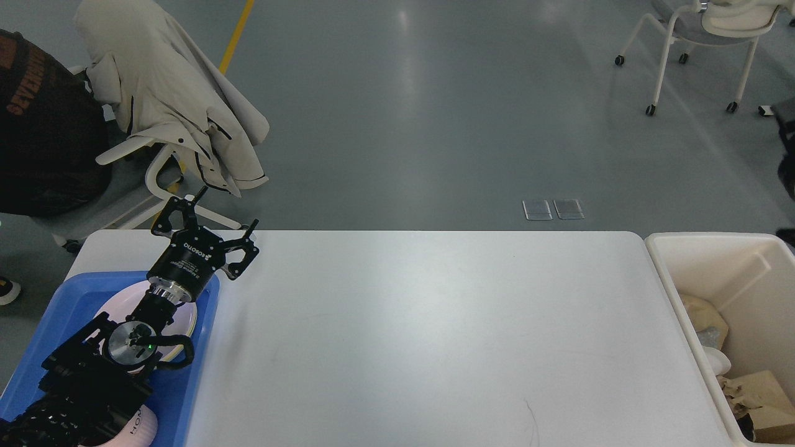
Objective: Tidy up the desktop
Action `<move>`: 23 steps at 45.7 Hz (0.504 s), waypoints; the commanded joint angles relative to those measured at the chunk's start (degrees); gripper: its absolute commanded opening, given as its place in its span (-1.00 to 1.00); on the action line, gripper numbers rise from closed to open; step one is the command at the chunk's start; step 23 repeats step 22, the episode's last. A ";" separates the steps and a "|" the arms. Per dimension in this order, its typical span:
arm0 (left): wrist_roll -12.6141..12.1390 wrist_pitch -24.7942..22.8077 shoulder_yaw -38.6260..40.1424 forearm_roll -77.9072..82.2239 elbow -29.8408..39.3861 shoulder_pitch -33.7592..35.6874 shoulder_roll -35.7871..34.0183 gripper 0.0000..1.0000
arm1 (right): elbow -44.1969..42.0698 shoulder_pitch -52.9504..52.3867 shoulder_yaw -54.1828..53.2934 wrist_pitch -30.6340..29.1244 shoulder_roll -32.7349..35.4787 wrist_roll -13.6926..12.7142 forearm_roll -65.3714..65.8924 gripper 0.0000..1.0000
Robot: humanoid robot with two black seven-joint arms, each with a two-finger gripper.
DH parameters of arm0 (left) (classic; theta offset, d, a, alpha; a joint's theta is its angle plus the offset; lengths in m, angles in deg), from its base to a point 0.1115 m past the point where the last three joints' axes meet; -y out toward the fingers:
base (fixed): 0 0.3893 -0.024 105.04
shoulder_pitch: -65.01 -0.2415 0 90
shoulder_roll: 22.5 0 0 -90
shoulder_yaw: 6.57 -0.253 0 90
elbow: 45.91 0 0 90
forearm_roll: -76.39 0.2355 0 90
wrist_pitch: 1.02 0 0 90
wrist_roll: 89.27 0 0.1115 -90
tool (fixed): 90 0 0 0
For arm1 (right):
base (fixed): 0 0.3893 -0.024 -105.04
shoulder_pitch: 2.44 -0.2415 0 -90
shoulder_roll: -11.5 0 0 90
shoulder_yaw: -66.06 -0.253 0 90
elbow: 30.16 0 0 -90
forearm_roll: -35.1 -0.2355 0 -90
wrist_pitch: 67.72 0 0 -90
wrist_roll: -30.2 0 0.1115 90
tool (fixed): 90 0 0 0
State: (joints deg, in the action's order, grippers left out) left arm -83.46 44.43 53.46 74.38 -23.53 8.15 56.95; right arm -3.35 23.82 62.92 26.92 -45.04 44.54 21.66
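The desktop [422, 335] is a large white tabletop with rounded corners, and its middle shows bare. My left gripper [227, 208] is open and empty, raised over the table's back left corner, just beyond the blue tray [186, 372]. My left arm lies over the tray and hides part of a white plate [185, 313]. A white item with dark lettering [143, 428] sits at the tray's front. My right gripper is partly in view at the right edge.
A cream bin [667, 273] stands against the table's right end, holding crumpled paper, cardboard [761, 397] and a white cup [717, 361]. A chair with a beige jacket [168, 99] stands behind the left corner. My right gripper [787, 149] shows at the right edge.
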 commanded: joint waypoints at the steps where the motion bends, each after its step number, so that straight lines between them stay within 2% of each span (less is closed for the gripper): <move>1: -0.01 0.00 0.00 -0.01 0.03 0.00 0.01 1.00 | 12.02 8.26 -39.72 -3.92 -8.30 0.78 -10.29 1.00; 4: -0.01 0.00 0.00 -0.01 0.03 0.00 0.01 1.00 | 12.48 12.84 -46.15 -12.43 -16.65 2.27 -9.86 1.00; 7: -0.01 0.00 0.00 -0.01 0.03 0.00 0.01 1.00 | 9.50 17.14 -48.80 -23.15 -23.16 6.30 -9.33 1.00; 9: -0.01 0.00 0.00 -0.01 0.03 0.00 0.01 1.00 | 5.46 19.61 -48.89 -29.83 -25.37 7.89 -8.45 1.00; 13: -0.01 0.00 0.00 -0.01 0.03 0.00 0.01 1.00 | -0.17 22.60 -47.84 -41.01 -27.74 8.60 -6.70 1.00; 16: -0.01 0.00 0.00 -0.01 0.03 0.00 0.01 1.00 | -1.59 23.57 -47.05 -42.61 -29.77 8.96 -5.03 1.00; 23: -0.01 0.08 0.00 -0.01 0.03 0.00 0.01 1.00 | -2.46 24.80 -44.06 -42.35 -29.51 8.96 -2.73 1.00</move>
